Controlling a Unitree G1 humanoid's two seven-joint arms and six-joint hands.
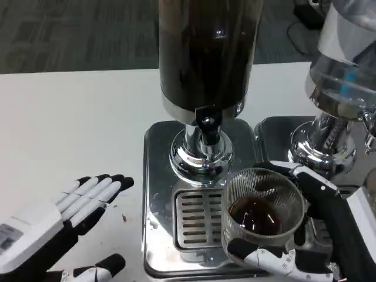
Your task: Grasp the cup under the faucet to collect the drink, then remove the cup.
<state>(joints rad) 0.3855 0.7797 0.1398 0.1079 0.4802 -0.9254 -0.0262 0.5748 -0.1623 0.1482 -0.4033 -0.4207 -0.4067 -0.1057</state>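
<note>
Right hand (305,235) wraps the cup (263,208) — fingers curled round its far side and under its near rim, gripping it over the drip grille (200,218), in front of and a little right of the faucet (207,124). Likely held there to catch the pour, or just drawn clear; cannot tell which. Cup is clear ribbed glass, upright, a shallow pool of dark drink at the bottom — well short of full. Dark dispenser tank (205,53) stands above. Left hand (88,202) hovers above the worktop (76,123), fingers spread, holding nothing — waiting, by the look of it.
</note>
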